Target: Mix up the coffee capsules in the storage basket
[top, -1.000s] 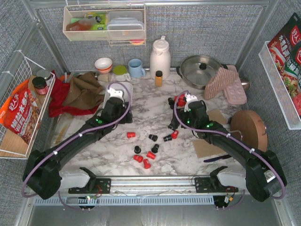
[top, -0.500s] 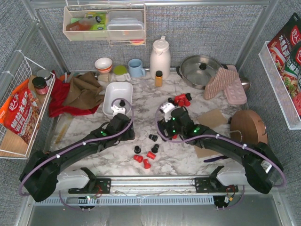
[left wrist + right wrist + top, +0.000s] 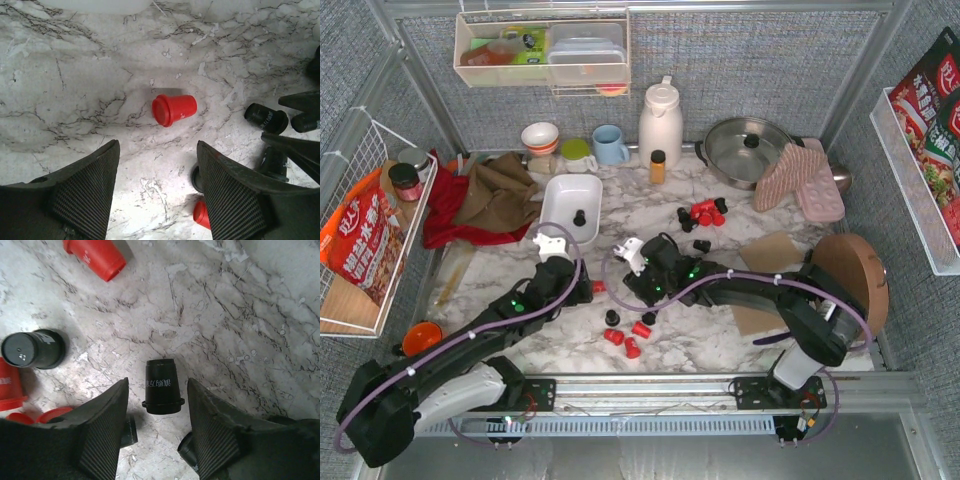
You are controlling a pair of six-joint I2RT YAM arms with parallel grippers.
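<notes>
The white storage basket stands at the back left of the marble top with one black capsule in it. Other coffee capsules lie loose: a red and black cluster at the back and several more near the front. My left gripper is open, and a red capsule lies on its side just ahead of its fingers. My right gripper is open, its fingers on either side of a lying black capsule with small gaps.
Along the back stand a white kettle, an amber bottle, cups and a pan. Oven mitts and a round wooden board lie right, cloths left. The two grippers are close together.
My right arm swung left from the back cluster to the middle, and its jaws narrowed around a black capsule. My left arm drew back from the basket, where a black capsule now shows.
</notes>
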